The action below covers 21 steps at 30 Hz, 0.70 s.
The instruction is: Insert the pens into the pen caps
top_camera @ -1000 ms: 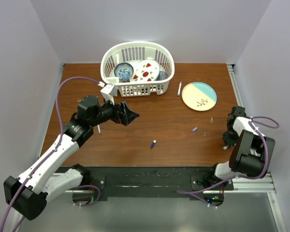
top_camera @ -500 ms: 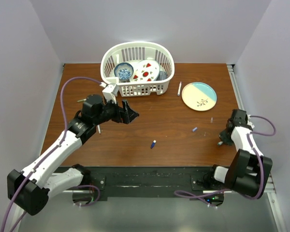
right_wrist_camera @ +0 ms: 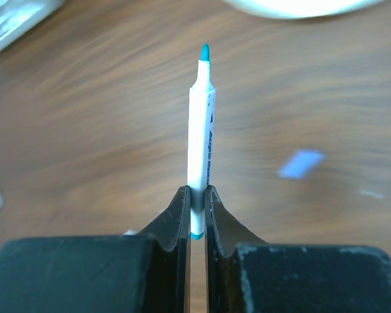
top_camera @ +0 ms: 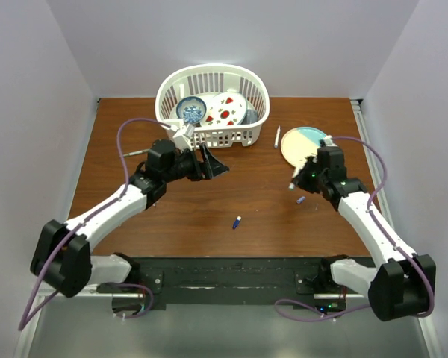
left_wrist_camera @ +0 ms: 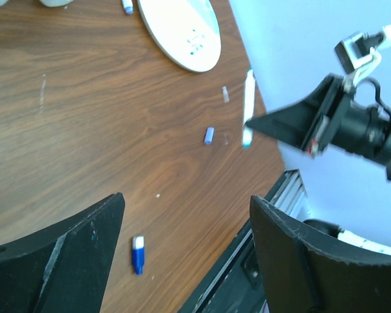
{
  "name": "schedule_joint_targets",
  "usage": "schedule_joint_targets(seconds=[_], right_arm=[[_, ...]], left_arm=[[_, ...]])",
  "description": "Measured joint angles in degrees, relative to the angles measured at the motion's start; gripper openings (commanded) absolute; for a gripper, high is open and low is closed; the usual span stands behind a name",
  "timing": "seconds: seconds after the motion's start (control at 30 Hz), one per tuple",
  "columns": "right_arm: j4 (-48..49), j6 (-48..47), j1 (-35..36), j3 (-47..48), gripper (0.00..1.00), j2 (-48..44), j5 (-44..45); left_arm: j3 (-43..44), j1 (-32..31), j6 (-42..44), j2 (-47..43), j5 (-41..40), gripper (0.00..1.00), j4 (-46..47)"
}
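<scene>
We pinch the teal-tipped pen in our right gripper, tip forward; the blue cap lies just to its right. Our left gripper is spread.

Brown wooden table between pale lavender walls

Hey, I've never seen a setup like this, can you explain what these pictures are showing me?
These are two robot arms bolted to a wooden table. One picture looks down from above. The other two come from small cameras on each arm's wrist. The right gripper pinches a white pen with a teal tip. The left gripper is open and holds nothing. On the table are a white basket with dishes inside, a plate, another pen and small blue caps.
</scene>
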Motion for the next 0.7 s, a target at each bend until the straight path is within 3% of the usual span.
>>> schedule_joint_targets(seconds=[0.23, 0.43, 0.53, 0.63, 0.7], right_arm=[[9.8, 0.9, 15.7, -3.0, 0.0, -2.7, -10.0], [14.4, 1.0, 21.4, -3.2, 0.0, -4.7, -12.5], [15.1, 1.2, 22.6, -3.2, 0.0, -4.7, -12.9], [15.8, 1.4, 23.3, -3.2, 0.0, -4.8, -13.0], [16.2, 1.7, 23.7, -3.2, 0.0, -4.8, -13.2]], left_arm=[[0.0, 0.0, -5.2, 8.3, 2.8, 0.78, 10.9], [0.2, -2.1, -6.9, 12.9, 6.6, 0.75, 19.1], [1.5, -4.7, -6.8, 14.8, 7.2, 0.66, 20.2], [2.2, -6.7, -6.9, 16.5, 7.7, 0.49, 22.1], [2.2, -7.1, -7.0, 17.2, 8.2, 0.31, 22.9]])
